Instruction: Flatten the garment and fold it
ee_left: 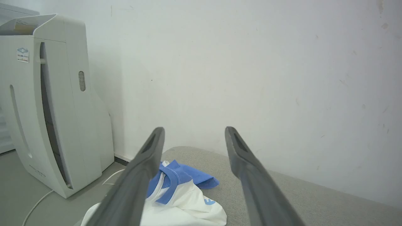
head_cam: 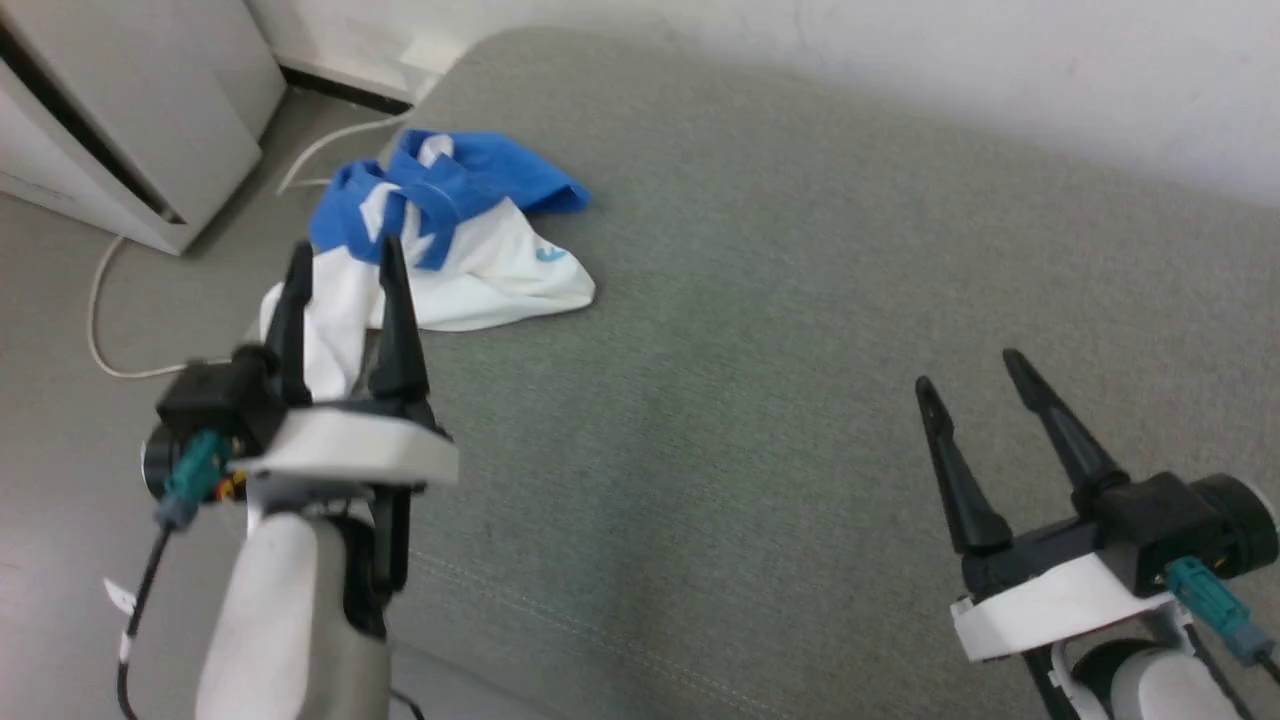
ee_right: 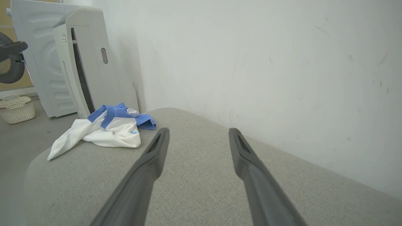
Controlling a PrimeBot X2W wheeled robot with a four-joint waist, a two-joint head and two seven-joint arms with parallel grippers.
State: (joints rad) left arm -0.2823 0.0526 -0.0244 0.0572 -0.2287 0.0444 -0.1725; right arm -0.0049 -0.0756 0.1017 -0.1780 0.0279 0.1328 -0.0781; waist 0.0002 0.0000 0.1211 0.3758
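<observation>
- One garment [head_cam: 480, 270]: a white shirt with blue sleeves and a small blue mark, lying crumpled in a heap.
- It sits at the far left corner of one grey padded cushion [head_cam: 800, 350], with a white end trailing over the cushion's left edge.
- Two grippers, each with two long dark fingers.
- The left gripper [head_cam: 345, 250] has its fingers spread wide and grips nothing. From the head camera its tips line up with the trailing white end of the shirt. Whether they touch the cloth I cannot tell.
- Along the left wrist, the shirt [ee_left: 185, 207] lies low between and beyond the spread fingers of that gripper [ee_left: 194, 130].
- The right gripper [head_cam: 968, 370] is just as wide open and empty. It hangs over bare cushion, well apart from the shirt.
- From the right wrist, the shirt [ee_right: 113, 131] lies off to the left of that gripper [ee_right: 199, 130].
- One pale grey appliance [head_cam: 150, 120] stands on the floor near the shirt's corner.
- One white cable [head_cam: 100, 300] curls across the floor beside it.
- One cream basket [ee_right: 17, 110] sits further back.
</observation>
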